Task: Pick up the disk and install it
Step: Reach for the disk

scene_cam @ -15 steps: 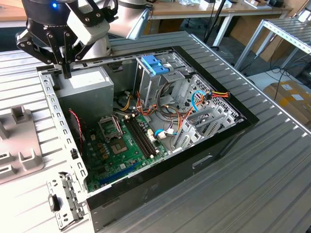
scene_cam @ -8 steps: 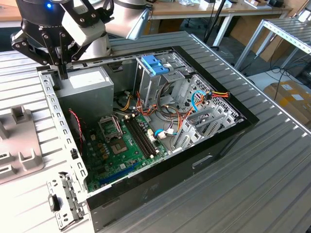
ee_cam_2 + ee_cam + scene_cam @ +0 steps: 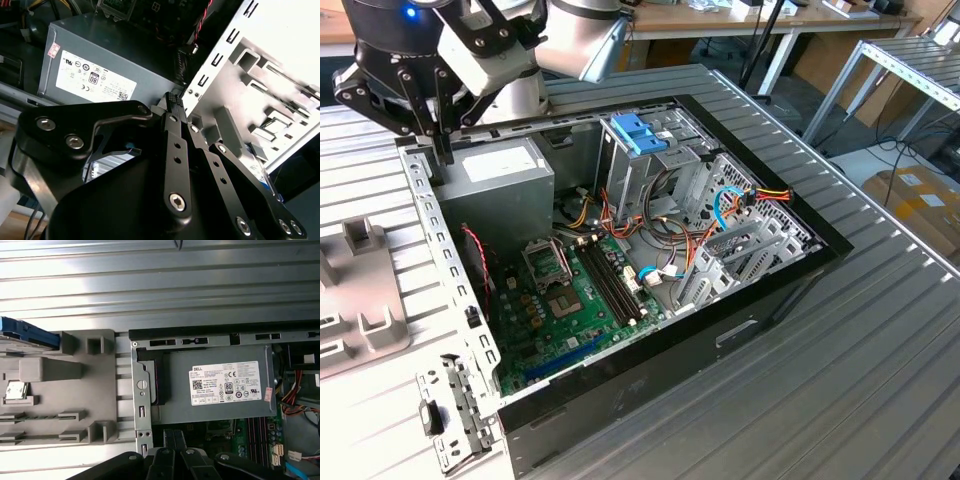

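Gripper (image 3: 172, 100) at rear wall of computer case (image 3: 650, 370), just beside power supply (image 3: 215, 385); jaws together, holding nothing. Disk (image 3: 30, 334) outside case, on grey fixture (image 3: 65, 390) alongside case.

Overall: bright, even light.
Glare: tabletop (image 3: 200, 285) ribs shine in white bands.
Overexposure: white patch without detail in the second wrist view.
Shadow: computer case (image 3: 620, 390) interior dim; end effector (image 3: 172, 99) near-black.

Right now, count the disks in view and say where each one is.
1. The disk sits on the grey holder beside the open computer case, partly cut off at the picture's edge in the first wrist view. More may be hidden.
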### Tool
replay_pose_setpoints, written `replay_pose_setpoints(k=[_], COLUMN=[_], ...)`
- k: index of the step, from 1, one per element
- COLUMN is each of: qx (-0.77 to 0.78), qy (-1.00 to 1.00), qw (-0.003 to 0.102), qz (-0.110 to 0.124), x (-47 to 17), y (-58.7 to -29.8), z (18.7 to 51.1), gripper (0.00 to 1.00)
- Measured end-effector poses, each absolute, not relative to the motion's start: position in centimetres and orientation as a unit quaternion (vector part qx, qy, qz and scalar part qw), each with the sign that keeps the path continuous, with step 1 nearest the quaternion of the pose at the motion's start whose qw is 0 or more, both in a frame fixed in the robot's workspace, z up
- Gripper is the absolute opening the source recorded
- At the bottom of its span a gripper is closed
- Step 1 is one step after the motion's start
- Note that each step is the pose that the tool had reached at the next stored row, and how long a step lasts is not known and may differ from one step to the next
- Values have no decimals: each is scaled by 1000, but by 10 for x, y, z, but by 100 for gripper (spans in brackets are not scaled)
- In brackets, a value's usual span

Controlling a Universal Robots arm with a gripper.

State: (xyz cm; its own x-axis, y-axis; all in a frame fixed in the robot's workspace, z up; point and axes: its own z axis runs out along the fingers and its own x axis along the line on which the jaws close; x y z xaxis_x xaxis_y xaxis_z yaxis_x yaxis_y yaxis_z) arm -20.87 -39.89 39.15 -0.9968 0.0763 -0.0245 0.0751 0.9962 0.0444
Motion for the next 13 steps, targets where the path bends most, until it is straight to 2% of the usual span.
replay_pose_setpoints(k=[13], qx=[38], qy=[999], qw=[13], qz=[22], x=[-214], y=[-399], z=[391], gripper=[11])
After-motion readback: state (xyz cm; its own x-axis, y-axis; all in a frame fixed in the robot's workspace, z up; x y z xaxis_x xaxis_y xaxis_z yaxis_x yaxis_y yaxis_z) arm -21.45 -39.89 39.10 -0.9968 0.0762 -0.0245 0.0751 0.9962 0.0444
